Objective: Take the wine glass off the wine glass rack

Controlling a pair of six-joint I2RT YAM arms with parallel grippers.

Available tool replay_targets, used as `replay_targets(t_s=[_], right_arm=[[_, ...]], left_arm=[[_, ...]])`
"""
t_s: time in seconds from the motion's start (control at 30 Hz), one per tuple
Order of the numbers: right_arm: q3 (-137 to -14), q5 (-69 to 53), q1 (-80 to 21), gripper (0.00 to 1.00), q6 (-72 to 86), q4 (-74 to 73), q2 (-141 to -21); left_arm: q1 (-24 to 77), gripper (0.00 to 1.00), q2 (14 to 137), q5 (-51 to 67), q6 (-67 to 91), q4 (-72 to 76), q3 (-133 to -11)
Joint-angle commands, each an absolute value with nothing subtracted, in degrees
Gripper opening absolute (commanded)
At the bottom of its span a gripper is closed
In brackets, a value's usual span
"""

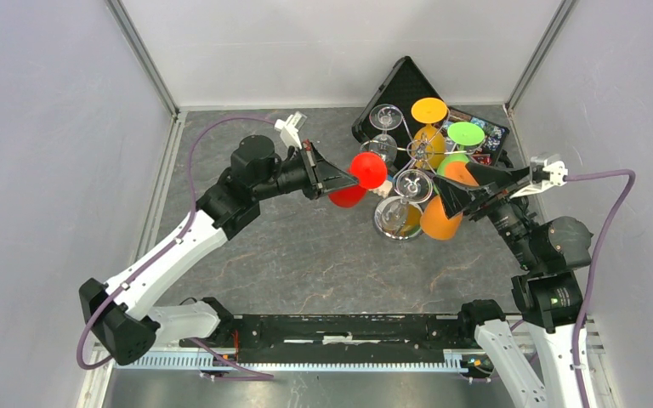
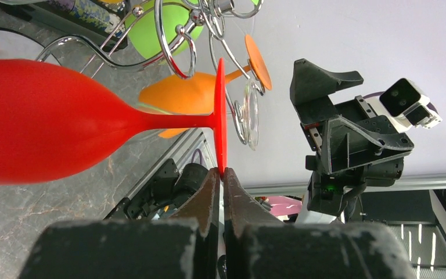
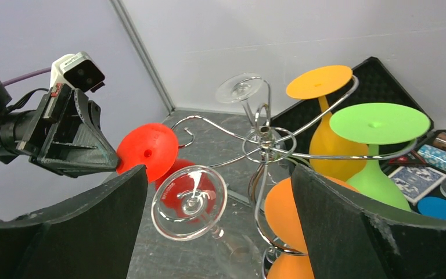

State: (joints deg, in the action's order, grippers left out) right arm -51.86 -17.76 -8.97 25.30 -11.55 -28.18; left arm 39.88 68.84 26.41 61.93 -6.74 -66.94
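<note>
The silver wire wine glass rack (image 1: 419, 151) stands at the back right with several glasses hanging from its arms. My left gripper (image 1: 353, 176) is shut on the rim of a red wine glass's foot (image 1: 369, 170); the red bowl (image 1: 347, 196) hangs below. In the left wrist view the fingertips (image 2: 222, 172) pinch the edge-on foot (image 2: 220, 110), with the bowl (image 2: 35, 122) lying to the left, close to a curled rack arm (image 2: 174, 55). My right gripper (image 1: 465, 185) is open beside the rack (image 3: 264, 142), with a clear glass's foot (image 3: 189, 201) beyond its fingertips, untouched.
A yellow-orange glass (image 1: 429, 111), a green one (image 1: 466, 133), an orange one (image 1: 440, 218) and two clear ones (image 1: 386, 116) hang on the rack. An open black case (image 1: 401, 88) with cards and chips (image 3: 435, 174) lies behind it. Enclosure walls stand close on both sides.
</note>
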Motion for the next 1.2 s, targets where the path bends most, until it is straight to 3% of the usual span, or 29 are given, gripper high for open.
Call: replay_targets(t_s=[0.0,0.23,0.47,0.7,0.87,1.17], right_arm=[[-50.9,-24.2,-9.1,0.98,24.0,-7.4,-27.8],[-45.1,-43.9,-9.2,0.98,29.1,7.8,-26.9],[-35.6,-51.3,-9.2,0.98,44.4,31.8,-23.7],[-40.1,-50.1,-9.1,0.98,43.5,26.7,-27.9],[-57.4,-47.5,-9.3,0.98,33.2,9.5,-40.4],[-65.1,-51.5,-15.3,0.94,23.6,10.6,-51.4]], left_arm=[[40.0,0.02,65.2,24.8,60.6,-7.6,-65.6],[40.0,0.02,60.3,23.7,61.7,-8.6,-62.4],[40.0,0.02,54.3,23.1,63.1,-11.7,-61.0],[40.0,0.02,50.9,22.6,65.8,-12.7,-61.2],[39.8,0.02,51.9,22.1,67.9,-11.5,-63.4],[39.4,0.02,56.9,21.9,71.8,-8.5,-72.0]])
